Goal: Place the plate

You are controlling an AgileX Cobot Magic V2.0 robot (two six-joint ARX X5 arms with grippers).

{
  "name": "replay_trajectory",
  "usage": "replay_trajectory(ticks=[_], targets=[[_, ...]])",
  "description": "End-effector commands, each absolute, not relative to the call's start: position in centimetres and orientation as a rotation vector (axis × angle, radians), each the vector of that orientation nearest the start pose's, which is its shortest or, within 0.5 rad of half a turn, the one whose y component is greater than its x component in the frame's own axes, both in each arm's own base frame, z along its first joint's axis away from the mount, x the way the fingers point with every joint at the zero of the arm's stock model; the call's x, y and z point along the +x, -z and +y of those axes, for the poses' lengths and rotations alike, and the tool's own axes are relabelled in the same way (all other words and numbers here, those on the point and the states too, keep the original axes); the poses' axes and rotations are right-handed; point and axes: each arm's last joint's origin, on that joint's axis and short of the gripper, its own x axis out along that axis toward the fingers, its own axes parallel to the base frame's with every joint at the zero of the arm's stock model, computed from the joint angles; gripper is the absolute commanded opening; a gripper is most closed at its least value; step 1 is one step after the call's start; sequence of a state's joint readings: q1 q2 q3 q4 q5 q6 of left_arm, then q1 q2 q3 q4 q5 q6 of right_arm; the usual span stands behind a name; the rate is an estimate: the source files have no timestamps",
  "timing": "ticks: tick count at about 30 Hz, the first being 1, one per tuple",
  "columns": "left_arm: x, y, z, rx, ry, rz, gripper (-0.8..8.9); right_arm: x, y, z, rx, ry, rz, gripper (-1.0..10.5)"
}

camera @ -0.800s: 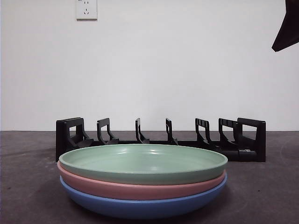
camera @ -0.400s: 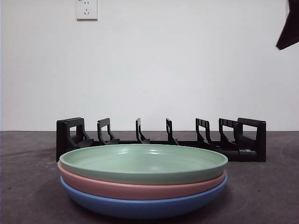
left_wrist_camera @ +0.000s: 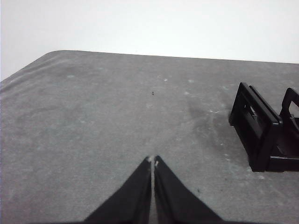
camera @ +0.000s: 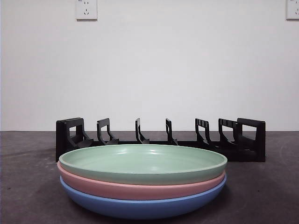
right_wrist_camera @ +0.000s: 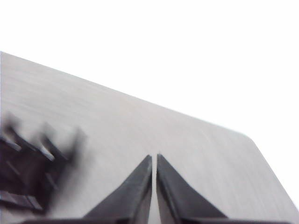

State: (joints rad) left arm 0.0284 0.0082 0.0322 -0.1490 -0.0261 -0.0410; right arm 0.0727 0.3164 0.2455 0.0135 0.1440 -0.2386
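A green plate (camera: 143,162) lies on top of a pink plate (camera: 140,187), which lies on a blue plate (camera: 140,205), stacked at the table's front. Behind them stands a black slotted plate rack (camera: 161,138), empty. One end of the rack shows in the left wrist view (left_wrist_camera: 266,128) and, blurred, in the right wrist view (right_wrist_camera: 35,163). My left gripper (left_wrist_camera: 153,160) is shut and empty above bare table, away from the rack's end. My right gripper (right_wrist_camera: 154,157) is shut and empty, above the table beside the rack. Neither gripper shows in the front view.
The dark grey table (camera: 266,191) runs to a white wall with a socket at the upper left (camera: 86,9) and another at the upper right (camera: 292,9). The table's rounded corner shows in the left wrist view (left_wrist_camera: 51,53).
The black arm tip at the front view's top right corner has left the picture, uncovering the right wall socket. The plates and rack have not moved.
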Motion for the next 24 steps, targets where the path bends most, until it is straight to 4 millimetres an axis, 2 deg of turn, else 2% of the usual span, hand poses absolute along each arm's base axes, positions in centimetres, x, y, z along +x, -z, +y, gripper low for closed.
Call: replay_trajectory(ticks=[1, 5, 8, 24], targets=[[9.7, -15.4, 0.4, -0.038, -0.058, 0.132, 0.08, 10.6, -18.9, 0.1, -0.114, 0.102, 0.068, 0.1], [9.7, -15.4, 0.4, -0.038, -0.058, 0.132, 0.08, 10.0, -15.8, -0.1, -0.058, 0.081, 0.1, 0.1], [9.7, -15.4, 0.4, -0.038, -0.058, 0.131, 0.08, 9.6, -15.2, -0.1, -0.062, 0.08, 0.154, 0.1], [9.7, -15.4, 0.3, -0.038, -0.057, 0.13, 0.08, 9.6, -15.2, 0.0, -0.062, 0.06, 0.15, 0.1]])
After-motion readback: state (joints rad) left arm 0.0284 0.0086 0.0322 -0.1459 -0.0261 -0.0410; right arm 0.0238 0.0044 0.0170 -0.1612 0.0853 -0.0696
